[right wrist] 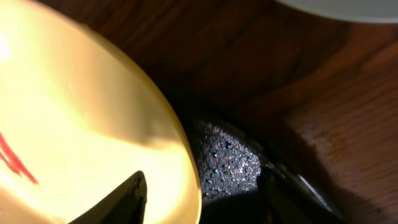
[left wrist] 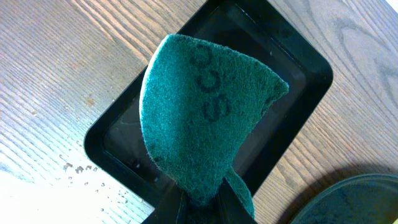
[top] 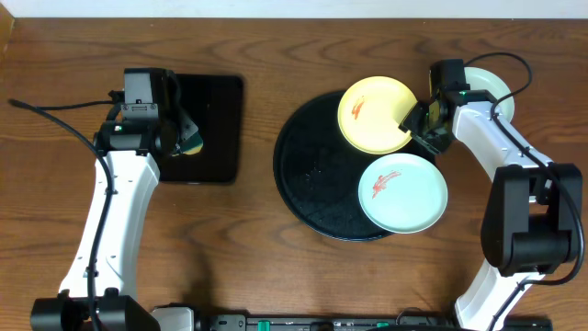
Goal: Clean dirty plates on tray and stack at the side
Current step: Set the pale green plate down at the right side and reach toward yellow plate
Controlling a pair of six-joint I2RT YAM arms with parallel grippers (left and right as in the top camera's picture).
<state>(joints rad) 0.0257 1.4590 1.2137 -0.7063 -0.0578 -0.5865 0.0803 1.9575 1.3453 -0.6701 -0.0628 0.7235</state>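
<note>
The round black tray (top: 308,175) holds a pale yellow plate (top: 372,115) with a red smear on its left side, and a mint-white plate (top: 402,191) with a red smear on its left side. A second mint-white plate (top: 490,85) lies on the table behind the right arm, partly hidden. My right gripper (top: 419,122) is open, its fingers straddling the yellow plate's right rim (right wrist: 202,193), one finger over the plate (right wrist: 74,112). My left gripper (top: 186,138) is shut on a green scouring pad (left wrist: 199,118), held above the rectangular tray.
A smaller rectangular black tray (top: 216,124) lies at the left, under the pad, and shows in the left wrist view (left wrist: 305,68). The round tray's edge (left wrist: 360,199) shows at that view's lower right. Bare wooden table lies between the two trays.
</note>
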